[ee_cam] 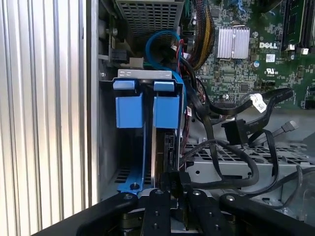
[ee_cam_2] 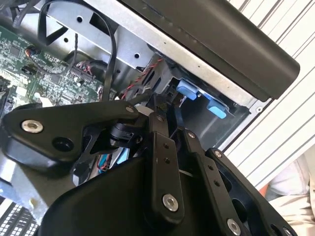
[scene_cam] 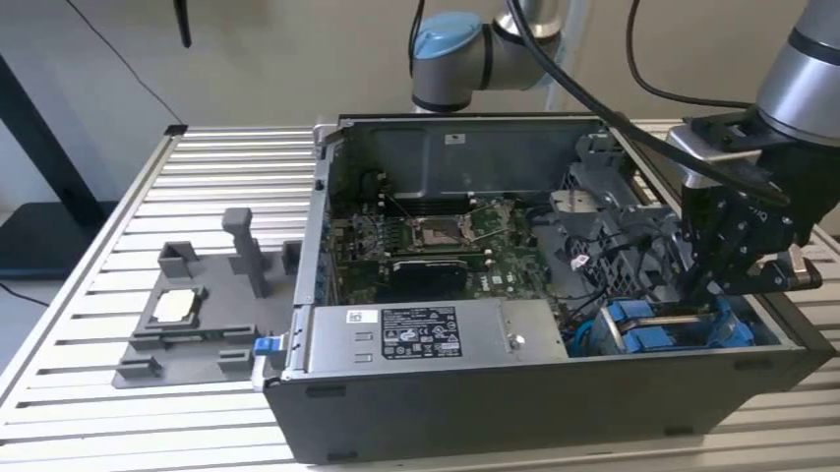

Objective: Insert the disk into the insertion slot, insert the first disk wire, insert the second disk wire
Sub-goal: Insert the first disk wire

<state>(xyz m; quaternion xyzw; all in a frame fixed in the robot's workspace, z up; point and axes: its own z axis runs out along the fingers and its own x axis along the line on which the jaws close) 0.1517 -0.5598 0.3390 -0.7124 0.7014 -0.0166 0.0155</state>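
Jaws are seen drawn close together in the first wrist view, apparently pinching a black connector [ee_cam: 173,181] whose wire trails off among other black cables [ee_cam: 211,147]. The disk [ee_cam: 167,112] is already seated in the insertion slot [ee_cam: 145,74], its blue tab level with that of the neighbouring caddy [ee_cam: 129,110]. In the exterior view the slot is found at the near corner of the computer case [scene_cam: 525,413], on the exterior view's right, and the case is stood on the slatted surface [scene_cam: 223,167]. The pinched connector is held just at the disk's exposed end; whether it touches the port cannot be told. Another connector [ee_cam: 234,132] lies loose nearby, so a wire step is judged to be in hand, most likely the first. Seating is judged to call for the connector being kept square to the port and pressed straight in, clear of the cable tangle.
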